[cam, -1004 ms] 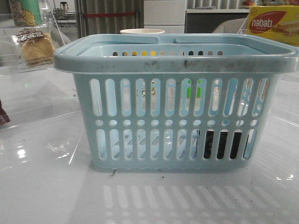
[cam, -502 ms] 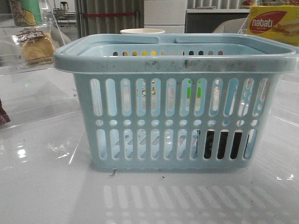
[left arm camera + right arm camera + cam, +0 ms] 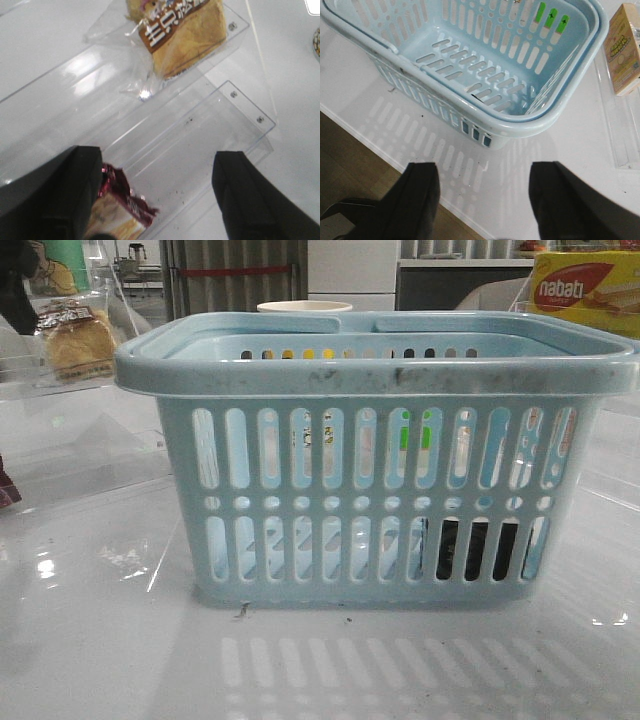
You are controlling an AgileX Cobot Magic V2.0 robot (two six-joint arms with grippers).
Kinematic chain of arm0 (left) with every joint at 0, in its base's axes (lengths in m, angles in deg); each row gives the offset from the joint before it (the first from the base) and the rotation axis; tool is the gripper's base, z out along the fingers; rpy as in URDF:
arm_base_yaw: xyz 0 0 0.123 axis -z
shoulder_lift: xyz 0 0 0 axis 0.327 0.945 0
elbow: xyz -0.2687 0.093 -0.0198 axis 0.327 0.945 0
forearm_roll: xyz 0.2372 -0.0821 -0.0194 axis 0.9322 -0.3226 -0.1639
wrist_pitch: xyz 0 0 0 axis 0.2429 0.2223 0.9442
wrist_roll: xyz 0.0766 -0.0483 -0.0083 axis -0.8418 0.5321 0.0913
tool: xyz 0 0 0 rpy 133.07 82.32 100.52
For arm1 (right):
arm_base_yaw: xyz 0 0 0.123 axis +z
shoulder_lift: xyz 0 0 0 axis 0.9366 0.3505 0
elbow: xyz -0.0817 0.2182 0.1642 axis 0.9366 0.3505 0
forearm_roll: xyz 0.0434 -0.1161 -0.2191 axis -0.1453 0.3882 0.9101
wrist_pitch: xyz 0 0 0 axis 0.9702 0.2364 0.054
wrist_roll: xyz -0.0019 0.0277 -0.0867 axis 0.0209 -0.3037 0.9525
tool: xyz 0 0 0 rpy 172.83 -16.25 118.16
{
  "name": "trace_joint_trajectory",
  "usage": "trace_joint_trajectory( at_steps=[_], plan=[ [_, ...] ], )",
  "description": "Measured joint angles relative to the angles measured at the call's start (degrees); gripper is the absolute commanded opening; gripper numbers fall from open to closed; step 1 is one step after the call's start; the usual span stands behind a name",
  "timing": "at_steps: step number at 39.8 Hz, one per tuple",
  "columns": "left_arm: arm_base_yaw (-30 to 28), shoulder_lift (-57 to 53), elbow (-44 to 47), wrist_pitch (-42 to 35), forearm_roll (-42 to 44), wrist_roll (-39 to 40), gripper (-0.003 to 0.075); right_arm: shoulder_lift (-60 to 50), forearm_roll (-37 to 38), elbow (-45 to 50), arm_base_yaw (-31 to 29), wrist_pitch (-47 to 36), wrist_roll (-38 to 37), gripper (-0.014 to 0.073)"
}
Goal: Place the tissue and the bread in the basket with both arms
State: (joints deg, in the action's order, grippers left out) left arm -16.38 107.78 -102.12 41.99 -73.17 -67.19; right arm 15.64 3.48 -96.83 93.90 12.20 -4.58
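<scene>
Two pincers, both spread wide, holding nothing. Left pincer (image 3: 160, 195) hangs over a clear tray (image 3: 235, 107) where the bread (image 3: 182, 37) lies. Right pincer (image 3: 482, 200) hovers above the desk (image 3: 570, 165) just beside the basket (image 3: 530, 125). Tissue can't be made out for sure.

Bread (image 3: 80, 343) behind-left of basket (image 3: 375, 370) (nabati box (image 3: 585, 292) behind-right)

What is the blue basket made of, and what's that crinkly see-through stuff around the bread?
The basket looks like moulded plastic: smooth, pale blue, slotted walls, scuffed rim. The bread sits in what seems thin clear plastic film; it wrinkles, glints and carries a printed label.
</scene>
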Motion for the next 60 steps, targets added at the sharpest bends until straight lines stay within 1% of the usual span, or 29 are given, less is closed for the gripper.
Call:
trace_joint_trajectory(
  at_steps=[6, 13, 18, 28, 32, 38, 41, 46, 48, 55, 60],
  plan=[
    [-0.47, 7.01, -6.47, 0.0, -1.13, 0.0, 0.0506, 0.0, 0.0, 0.0, 0.0, 0.0, 0.0, 0.0498],
    [-0.58, 12.74, -11.63, -1.64, -2.22, 0.0, 0.0506, 0.0, 0.0, 0.0, 0.0, 0.0, 0.0, 0.0498],
    [-0.58, 15.36, -13.33, -4.42, -2.45, 0.0, 0.0506, 0.0, 0.0, 0.0, 0.0, 0.0, 0.0, 0.0498],
    [-0.58, 16.67, -13.55, -9.86, -2.45, -1.07, 0.0501, 0.0, 0.0, 0.0, 0.0, 0.0, 0.0, 0.0498],
    [-0.58, 16.67, -13.62, -10.53, -2.48, -1.59, 0.0434, 0.0, 0.0, 0.0, 0.0, 0.0, 0.0, 0.0498],
    [-0.58, 16.67, -13.62, -10.63, -2.48, -1.73, 0.0265, 0.0, 0.0, 0.0, 0.0, 0.0, 0.0, 0.0498],
    [-0.58, 16.67, -13.62, -10.63, -2.48, -1.79, 0.0193, 0.0, 0.0, 0.0, 0.0, 0.0, 0.0, 0.0498],
    [-0.58, 16.67, -13.62, -10.63, -2.48, -1.87, 0.0105, 0.0, 0.0, 0.0, 0.0, 0.0, 0.0, 0.0498],
    [-0.58, 16.67, -13.62, -10.63, -2.48, -1.87, 0.0089, 0.0, 0.0, 0.0, 0.0, 0.0, 0.0, 0.0498],
    [-0.58, 16.67, -13.62, -9.81, -2.48, -1.87, 0.0091, 0.0, 0.0, 0.0, 0.0, 0.0, 0.0, 0.0498],
    [-0.58, 15.98, -13.62, -7.76, -2.48, -1.87, 0.0091, 0.0, 0.0, 0.0, 0.0, 0.0, 0.0, 0.0498]
  ],
)
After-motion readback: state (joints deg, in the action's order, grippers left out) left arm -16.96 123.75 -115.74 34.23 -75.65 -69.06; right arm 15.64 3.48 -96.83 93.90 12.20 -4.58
